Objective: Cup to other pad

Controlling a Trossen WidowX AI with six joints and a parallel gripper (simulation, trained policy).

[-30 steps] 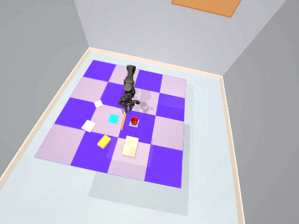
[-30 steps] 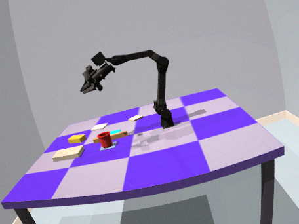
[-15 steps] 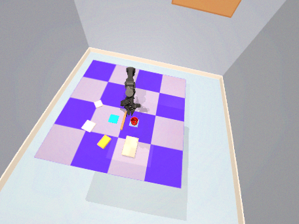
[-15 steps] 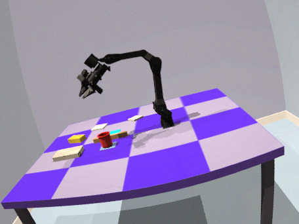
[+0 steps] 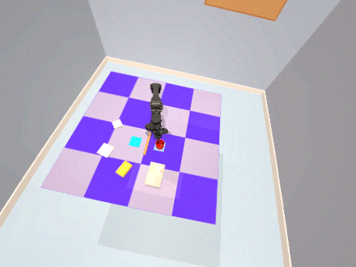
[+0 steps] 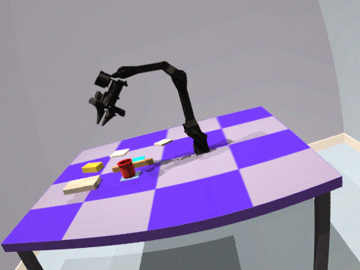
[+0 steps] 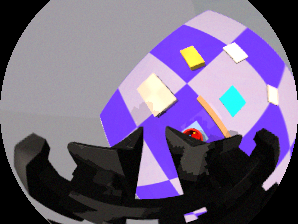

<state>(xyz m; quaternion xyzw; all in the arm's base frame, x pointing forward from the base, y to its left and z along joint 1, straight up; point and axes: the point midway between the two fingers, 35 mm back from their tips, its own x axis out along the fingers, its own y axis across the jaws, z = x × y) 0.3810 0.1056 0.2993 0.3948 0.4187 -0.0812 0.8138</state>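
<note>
So the table [image 5: 201, 156] [image 6: 189, 213] [image 7: 172, 107] has a purple and pale check, and the arm [image 5: 156, 105] [image 6: 183, 92] reaches out above it. Its jaws [image 5: 158, 137] [image 6: 100, 125] hang in the air, partly open, with nothing in them. A cream block [image 5: 154, 175] [image 6: 82, 185] [image 7: 157, 95] lies near the red cup [image 5: 160, 144] [image 6: 127, 169] [image 7: 192, 134] (upright on its pale blue pad [image 5: 159, 149] [image 6: 124, 179] [image 7: 198, 125], marbles inside). The cyan pad [image 5: 135, 141] [image 6: 139, 159] [image 7: 232, 101] sits past the orange-brown strip [image 5: 147, 144] [image 6: 147, 162] [image 7: 213, 115].

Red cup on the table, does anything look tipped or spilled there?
Nothing stands out: the red cup stands upright on its light blue pad, and no marbles show outside it.
</note>
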